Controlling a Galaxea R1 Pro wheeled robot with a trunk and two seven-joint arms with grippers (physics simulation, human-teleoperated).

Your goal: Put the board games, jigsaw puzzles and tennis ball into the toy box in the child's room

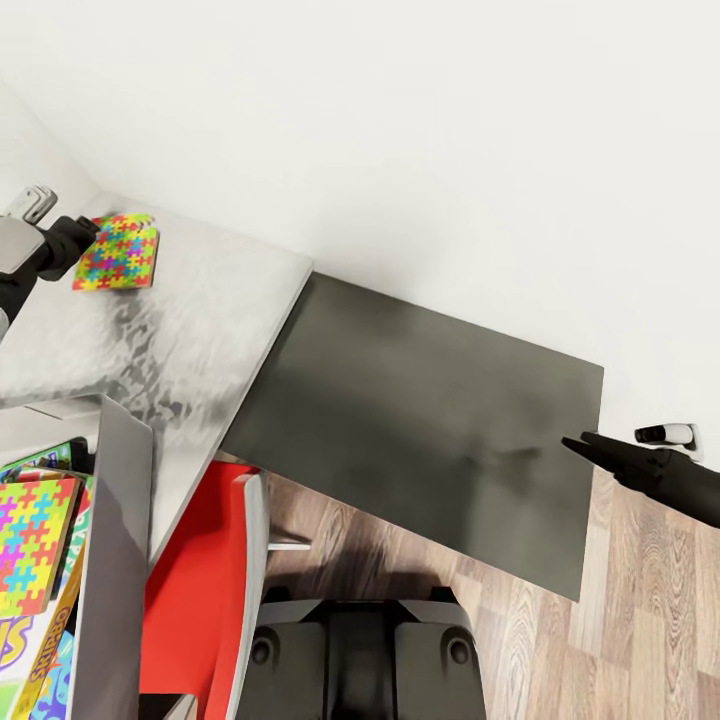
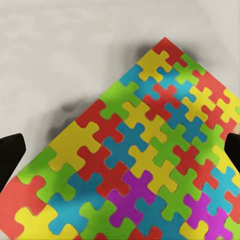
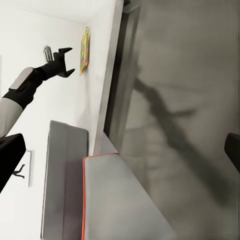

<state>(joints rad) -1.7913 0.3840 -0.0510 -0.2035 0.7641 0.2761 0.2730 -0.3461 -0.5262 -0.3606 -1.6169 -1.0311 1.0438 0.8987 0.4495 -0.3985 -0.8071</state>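
Observation:
One jigsaw puzzle lies flat at the far left corner of the table. My left gripper is open right at the puzzle's near-left edge. In the left wrist view the puzzle spans the gap between the two dark fingertips. The toy box stands at the lower left. It holds a second jigsaw puzzle lying on top of board games. My right gripper hangs open above the dark cabinet's right end, holding nothing. The tennis ball and the bed are out of view.
A lower dark grey side cabinet adjoins the table on the right, against the white wall. A red chair is tucked under the table's front edge. Wood floor lies to the right, and the white wrist camera mount sits on my right arm.

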